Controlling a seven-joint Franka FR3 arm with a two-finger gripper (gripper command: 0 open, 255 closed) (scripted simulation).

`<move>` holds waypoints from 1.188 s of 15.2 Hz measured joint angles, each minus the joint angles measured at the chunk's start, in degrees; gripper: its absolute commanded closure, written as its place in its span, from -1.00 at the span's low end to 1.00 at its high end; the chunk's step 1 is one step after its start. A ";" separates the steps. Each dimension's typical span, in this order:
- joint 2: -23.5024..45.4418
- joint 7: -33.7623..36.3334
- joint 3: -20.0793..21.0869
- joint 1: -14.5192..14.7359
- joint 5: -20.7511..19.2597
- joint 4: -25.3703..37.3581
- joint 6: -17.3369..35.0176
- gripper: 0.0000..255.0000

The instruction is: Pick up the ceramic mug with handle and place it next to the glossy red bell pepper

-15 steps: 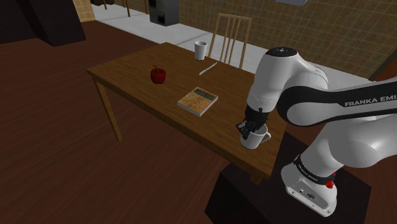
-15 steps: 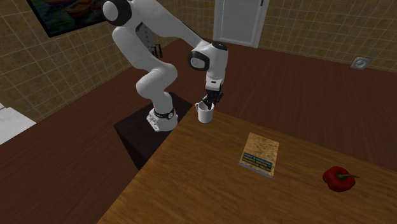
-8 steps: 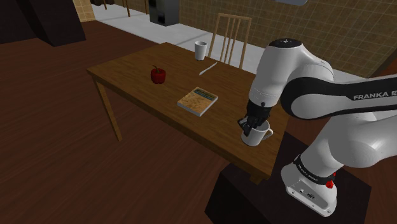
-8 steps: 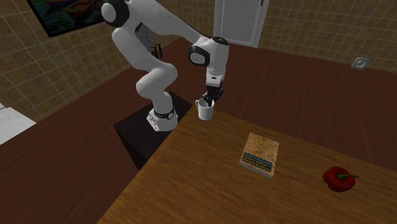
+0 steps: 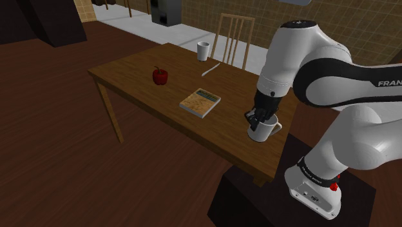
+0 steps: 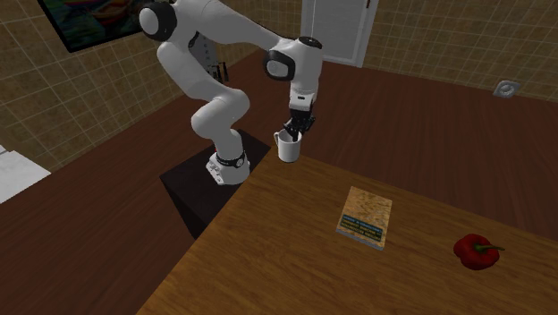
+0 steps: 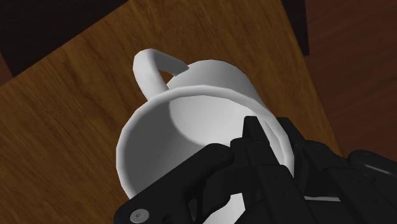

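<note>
While hanging tilted in the pinch of the all-black two-finger gripper, presenting as a plain white mug with a loop handle, and appearing lifted just clear of the brown wooden table, above the corner nearest the stand. Pinching narrowly on the mug's wall: in the wrist view, reaching inside the rim with one of the fingers and pressing from outside with the other, closing to little more than the wall's thickness. Counting the pinch point as six o'clock on the rim, finding the handle at about one, free and untouched.

Judging the handling: likely behaving as a stiff, hollow, fairly light thing, not yielding under the pads. Looking smooth, so probably being slippery and prone to swinging about a one-wall pinch, as the tilt is suggesting. Probably chipping if knocked against the table edge. Treating the rim wall as a workable hold, though calling for a firm squeeze and a slow carry.

In the shoulder view, hanging at six o'clock from the gripper, directly beneath it. Facing a carry toward the glossy red bell pepper with a dark stem, lying well apart at about ten o'clock from the mug, with the flat tan rectangular book lying between on nearly the same line. In the second exterior view, finding the pepper at about four o'clock from the mug.
</note>
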 measured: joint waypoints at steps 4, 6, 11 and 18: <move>-0.55 0.11 -0.76 -0.34 -0.80 2.94 -3.45 1.00; -0.99 0.10 -1.22 -0.48 -1.21 4.31 -5.24 1.00; -1.49 -0.12 -2.37 -0.96 -2.25 7.70 -9.12 1.00; -1.64 0.04 -3.43 -1.36 -3.24 12.75 -14.29 1.00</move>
